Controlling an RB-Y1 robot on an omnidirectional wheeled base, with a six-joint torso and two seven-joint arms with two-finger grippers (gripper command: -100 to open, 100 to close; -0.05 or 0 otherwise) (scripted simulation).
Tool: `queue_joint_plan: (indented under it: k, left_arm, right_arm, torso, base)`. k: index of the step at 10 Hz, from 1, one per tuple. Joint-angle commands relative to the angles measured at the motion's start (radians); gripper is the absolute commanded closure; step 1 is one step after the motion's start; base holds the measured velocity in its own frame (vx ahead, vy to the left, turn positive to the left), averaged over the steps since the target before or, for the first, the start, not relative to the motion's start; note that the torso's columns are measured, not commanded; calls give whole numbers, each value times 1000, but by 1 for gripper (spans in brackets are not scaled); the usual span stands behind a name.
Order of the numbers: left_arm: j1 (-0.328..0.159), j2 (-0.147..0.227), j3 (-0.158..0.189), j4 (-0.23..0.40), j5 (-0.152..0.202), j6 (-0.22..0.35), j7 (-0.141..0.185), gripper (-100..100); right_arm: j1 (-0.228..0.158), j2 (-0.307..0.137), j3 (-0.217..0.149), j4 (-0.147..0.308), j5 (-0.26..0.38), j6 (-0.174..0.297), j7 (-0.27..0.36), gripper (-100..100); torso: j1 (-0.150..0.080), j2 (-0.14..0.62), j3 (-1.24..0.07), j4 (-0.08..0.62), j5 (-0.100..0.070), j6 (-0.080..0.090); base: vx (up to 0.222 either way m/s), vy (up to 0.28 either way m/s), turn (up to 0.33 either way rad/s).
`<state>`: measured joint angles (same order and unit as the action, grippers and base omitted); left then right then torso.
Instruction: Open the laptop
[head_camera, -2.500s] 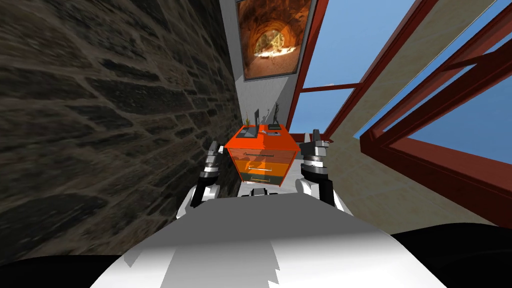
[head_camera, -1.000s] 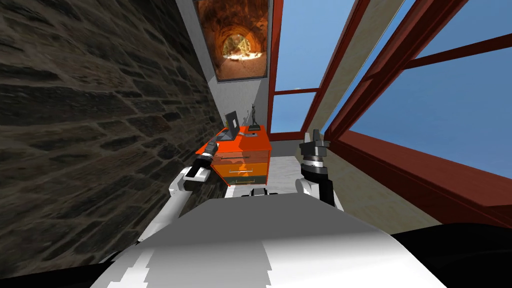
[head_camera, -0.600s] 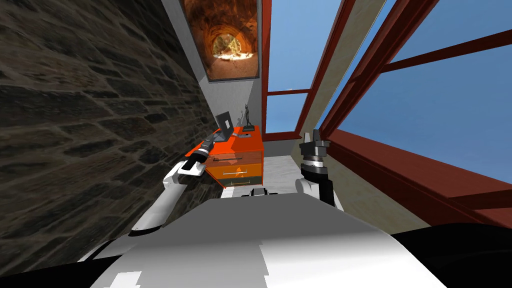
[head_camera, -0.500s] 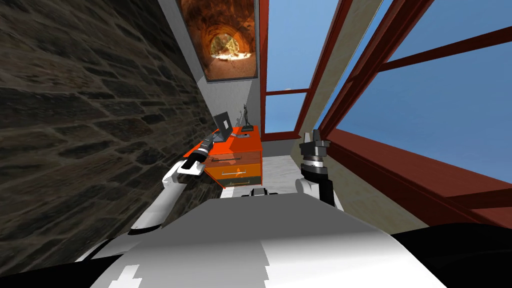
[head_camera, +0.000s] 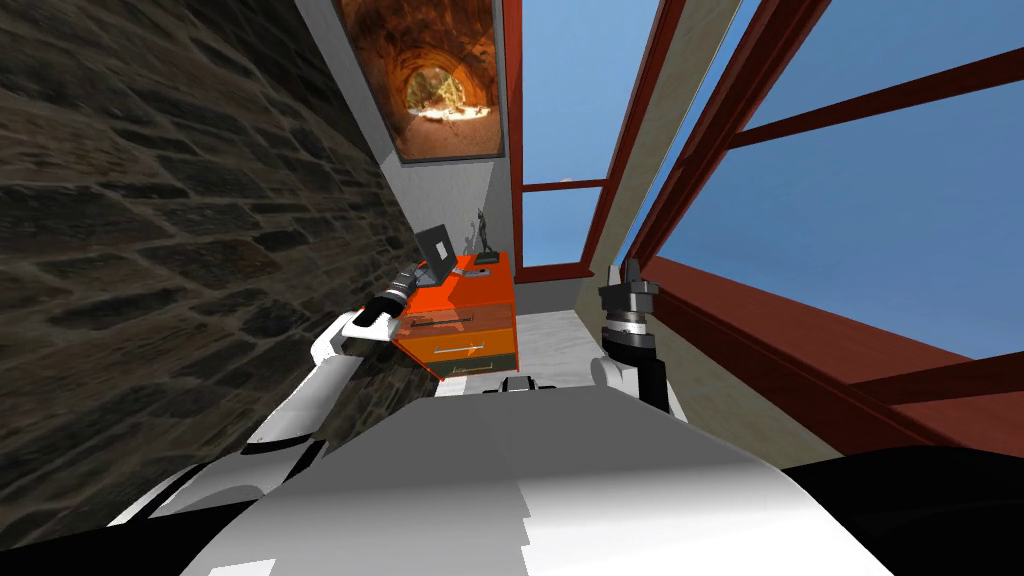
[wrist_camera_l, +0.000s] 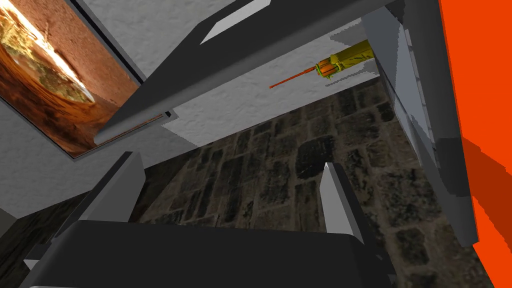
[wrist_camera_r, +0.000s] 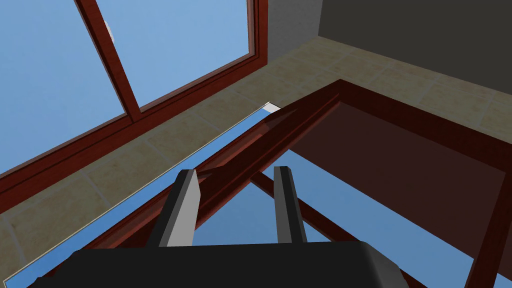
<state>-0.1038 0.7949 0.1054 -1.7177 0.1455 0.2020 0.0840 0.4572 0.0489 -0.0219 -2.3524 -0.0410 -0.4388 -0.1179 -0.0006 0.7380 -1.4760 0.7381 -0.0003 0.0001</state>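
A dark grey laptop (head_camera: 434, 250) stands on an orange chest of drawers (head_camera: 480, 300) against the stone wall, its lid raised steeply from its base. My left arm reaches out to it, and my left gripper (head_camera: 410, 276) is at the laptop's near side. In the left wrist view the lid (wrist_camera_l: 240, 55) and base (wrist_camera_l: 415, 95) spread apart beyond my left gripper (wrist_camera_l: 227, 192), which is open with nothing between its fingers (wrist_camera_l: 340, 200). My right gripper (head_camera: 621, 274) is held up beside the window; its fingers (wrist_camera_r: 185, 200) stand apart and hold nothing.
A dark statuette (head_camera: 483, 238) stands at the chest's back corner, and a yellow and orange ornament (wrist_camera_l: 345, 59) behind the laptop. A rough stone wall (head_camera: 150, 220) runs close along my left. Red-framed windows (head_camera: 800, 200) line the right, with pale floor (head_camera: 555, 340) between.
My view has swung, shifting the chest leftward. My left arm has stretched forward from beside the chest's drawers up to the laptop. The right arm has stayed put.
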Motion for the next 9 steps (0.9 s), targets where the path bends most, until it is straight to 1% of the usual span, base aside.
queue_joint_plan:
  k: [1, 2, 4, 5, 6, 9]
  left_arm:
    - [-72, 85, 15, 80, 33, 75, 4, -100]
    - [-72, 86, 15, 86, 33, 86, 4, -100]
    - [-121, 145, 28, 142, 54, 150, 6, -100]
    - [-144, 172, 34, 167, 64, 180, 6, -100]
    - [-144, 173, 34, 167, 64, 180, 6, -100]
    - [-202, 244, 49, 232, 89, 256, 8, -100]
  right_arm:
    - [0, 0, 0, 0, 0, 0, 0, 0]
    - [0, 0, 0, 0, 0, 0, 0, 0]
    - [0, 0, 0, 0, 0, 0, 0, 0]
    - [0, 0, 0, 0, 0, 0, 0, 0]
    - [0, 0, 0, 0, 0, 0, 0, 0]
    - [0, 0, 0, 0, 0, 0, 0, 0]
  torso:
    - [-3, 0, 0, 0, -1, 0]
    - [-4, -1, -1, 0, -1, 0]
    - [4, 1, 1, 0, 1, 0]
    - [2, 1, 1, 0, 1, 0]
    - [0, 0, 0, 0, 0, 0]
    - [0, 0, 0, 0, 0, 0]
  base:
    - [34, -170, -116]
    - [28, -113, -38]
    - [8, -87, -89]
    - [19, -117, -112]
    - [17, -83, -32]
    - [17, -88, -75]
